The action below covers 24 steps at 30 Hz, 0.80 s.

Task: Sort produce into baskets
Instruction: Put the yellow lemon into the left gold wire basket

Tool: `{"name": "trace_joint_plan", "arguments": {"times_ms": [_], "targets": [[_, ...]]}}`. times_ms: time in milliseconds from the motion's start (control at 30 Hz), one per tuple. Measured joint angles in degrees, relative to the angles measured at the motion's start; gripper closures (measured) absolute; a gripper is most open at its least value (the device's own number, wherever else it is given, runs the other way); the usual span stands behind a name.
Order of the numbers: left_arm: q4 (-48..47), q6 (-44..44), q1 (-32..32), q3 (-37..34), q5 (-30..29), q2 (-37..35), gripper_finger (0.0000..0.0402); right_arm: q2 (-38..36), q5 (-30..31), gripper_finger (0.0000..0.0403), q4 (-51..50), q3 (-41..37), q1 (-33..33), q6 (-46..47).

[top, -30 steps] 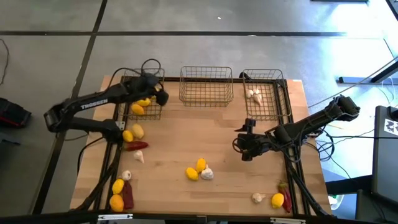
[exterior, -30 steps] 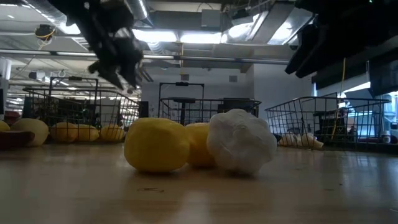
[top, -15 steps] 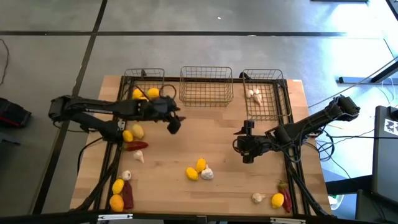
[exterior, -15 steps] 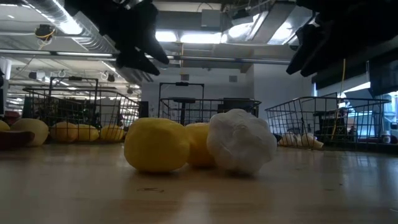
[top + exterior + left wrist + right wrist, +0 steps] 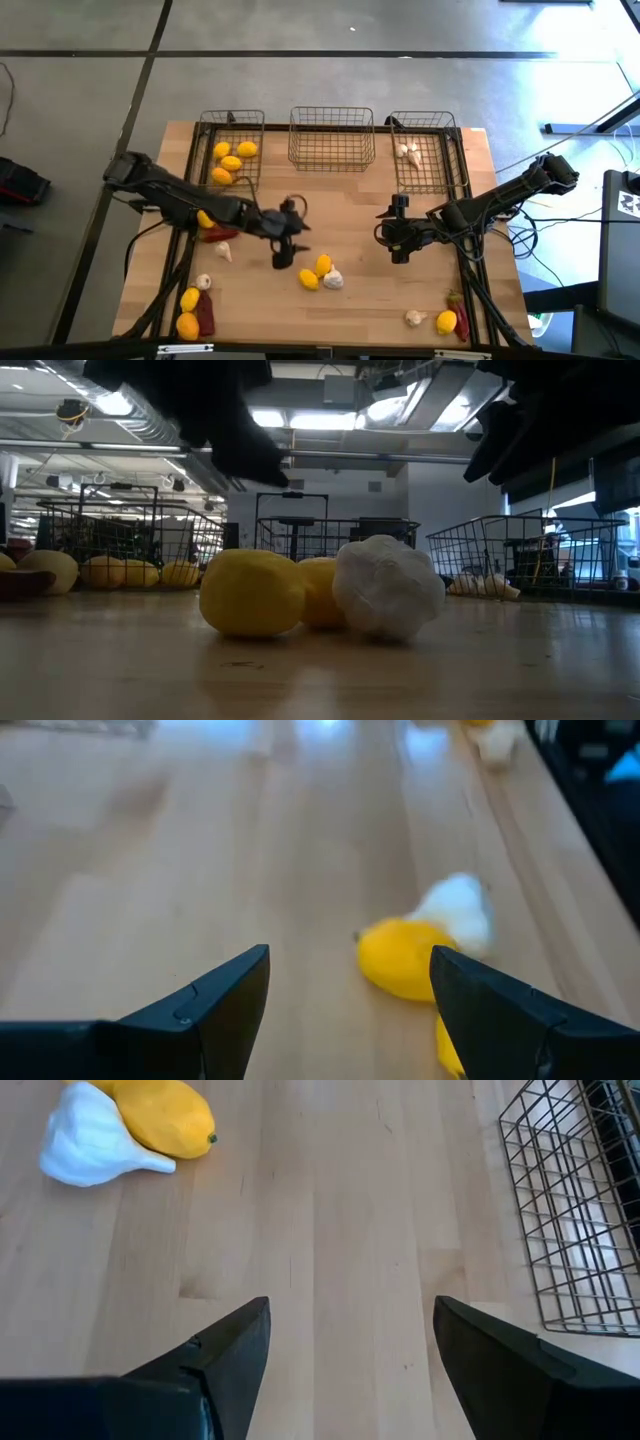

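Observation:
Two lemons [image 5: 316,272] and a garlic bulb [image 5: 333,280] lie together on the table's middle near part. My left gripper [image 5: 284,248] hangs open and empty just left of them; its wrist view shows a lemon [image 5: 400,958] and the garlic [image 5: 455,910] ahead of its fingers. My right gripper [image 5: 398,246] stands open and empty over bare wood, right of the middle. Three wire baskets stand along the far edge: the left one [image 5: 208,150] holds several lemons, the middle one [image 5: 331,158] shows nothing inside, the right one [image 5: 440,165] holds garlic.
Near the left edge lie a lemon [image 5: 205,218], a chili [image 5: 218,235], two garlic bulbs [image 5: 222,252], two more lemons [image 5: 188,300] and a chili [image 5: 205,315]. At the near right lie a garlic [image 5: 414,318], a lemon [image 5: 446,321] and a chili [image 5: 458,303].
My left gripper has swung from above the left basket toward the table's right and near edges and down, rolling as it went, and now hangs beside the middle lemons and garlic. Its fingers stay open. My right arm has kept still.

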Motion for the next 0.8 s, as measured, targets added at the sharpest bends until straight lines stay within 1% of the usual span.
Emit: {"name": "trace_joint_plan", "arguments": {"times_ms": [100, 167, 267, 400, 500, 567, 700, 800], "targets": [[2.9, -1.1, -2.2, 0.0, 0.2, 4.4, 0.0130, 0.0, 0.0, 0.0127, 0.0, 0.0, 0.0, 0.0], [5.4, -1.4, -3.8, 0.0, 1.7, 6.7, 0.0130, 0.0, -0.1, 0.0127, -0.1, 0.0, 0.0, -0.1], [9.0, -1.8, -6.2, 0.0, 3.1, 9.3, 0.0130, 0.0, -0.4, 0.0127, -0.6, 0.0, 0.0, -1.0], [13.4, -0.7, -8.6, 0.0, 3.1, 11.4, 0.0130, 0.0, -0.5, 0.0127, -1.6, 0.0, 0.0, -1.8], [13.8, -0.4, -9.3, 0.0, 3.0, 13.2, 0.0130, 0.0, -0.4, 0.0127, -1.7, 0.0, 0.0, -2.8], [13.9, -1.7, -9.3, 0.0, 3.1, 14.7, 0.0130, 0.0, -0.4, 0.0127, -1.7, 0.0, 0.0, -2.8], [13.6, -3.4, -9.3, 0.0, 6.2, 17.4, 0.0130, 0.0, 0.1, 0.0127, -1.7, 0.0, 0.0, -2.8], [13.9, -3.5, -9.3, 0.0, 6.6, 18.6, 0.0136, 0.0, 0.4, 0.0127, -1.7, 0.0, 0.0, -2.9]]}}
